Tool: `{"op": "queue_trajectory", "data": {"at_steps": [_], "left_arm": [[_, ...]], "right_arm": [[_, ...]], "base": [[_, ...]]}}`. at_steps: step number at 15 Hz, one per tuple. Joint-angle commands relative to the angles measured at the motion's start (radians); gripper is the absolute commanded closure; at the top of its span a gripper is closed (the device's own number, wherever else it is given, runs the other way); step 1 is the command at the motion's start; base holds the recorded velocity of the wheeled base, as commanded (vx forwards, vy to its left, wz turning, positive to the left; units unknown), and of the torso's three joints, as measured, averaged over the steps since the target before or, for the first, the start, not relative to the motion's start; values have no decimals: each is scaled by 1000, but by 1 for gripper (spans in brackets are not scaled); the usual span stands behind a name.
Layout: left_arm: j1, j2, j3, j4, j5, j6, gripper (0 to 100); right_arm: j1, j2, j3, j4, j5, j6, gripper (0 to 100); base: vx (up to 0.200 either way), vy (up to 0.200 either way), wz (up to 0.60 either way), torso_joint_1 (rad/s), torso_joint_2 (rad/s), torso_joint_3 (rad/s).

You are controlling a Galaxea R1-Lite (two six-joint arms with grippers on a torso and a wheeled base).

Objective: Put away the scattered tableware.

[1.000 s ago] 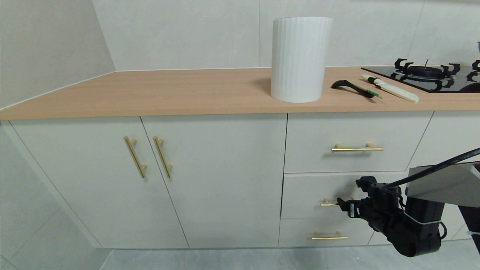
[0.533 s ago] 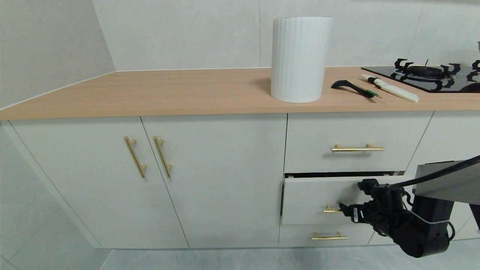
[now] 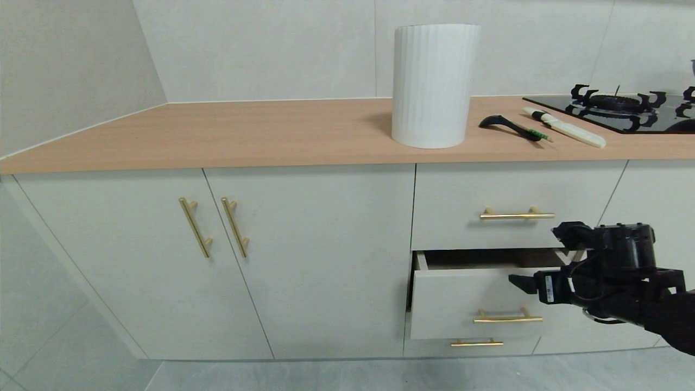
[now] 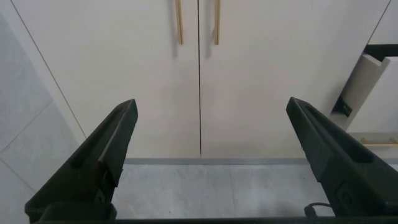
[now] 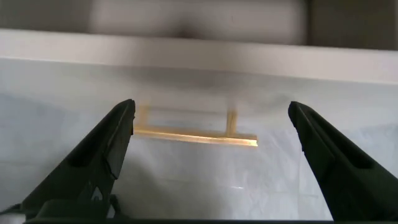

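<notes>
Right claw [image 3: 536,254], wide open and empty, faces the open drawer [image 3: 461,296]; spoon [image 3: 507,126] well above.

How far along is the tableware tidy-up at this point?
Done: the middle drawer is pulled partly open. In hand: nothing; the right end effector is open, in front of the drawer and above its handle. Left: the black spoon, green-tipped chopsticks and white knife still lie on the counter beside the white canister.
</notes>
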Motion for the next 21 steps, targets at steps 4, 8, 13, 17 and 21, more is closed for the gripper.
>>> {"op": "queue_trajectory", "data": {"at_steps": [4, 8, 13, 17, 21], "left_arm": [[1, 2, 0, 0, 1, 0, 0], [1, 0, 0, 0, 1, 0, 0], [1, 2, 0, 0, 1, 0, 0], [1, 2, 0, 0, 1, 0, 0], [1, 0, 0, 0, 1, 0, 0]], "right_arm": [[62, -31, 7, -66, -11, 6, 0], [68, 140, 18, -298, -113, 8, 0], [91, 253, 7, -461, -128, 75, 0], [120, 330, -30, -505, -202, 94, 0], [123, 376, -31, -574, -212, 91, 0]], "base": [[0, 0, 0, 0, 0, 0], [0, 0, 0, 0, 0, 0], [0, 0, 0, 0, 0, 0], [0, 0, 0, 0, 0, 0], [0, 0, 0, 0, 0, 0]]}}
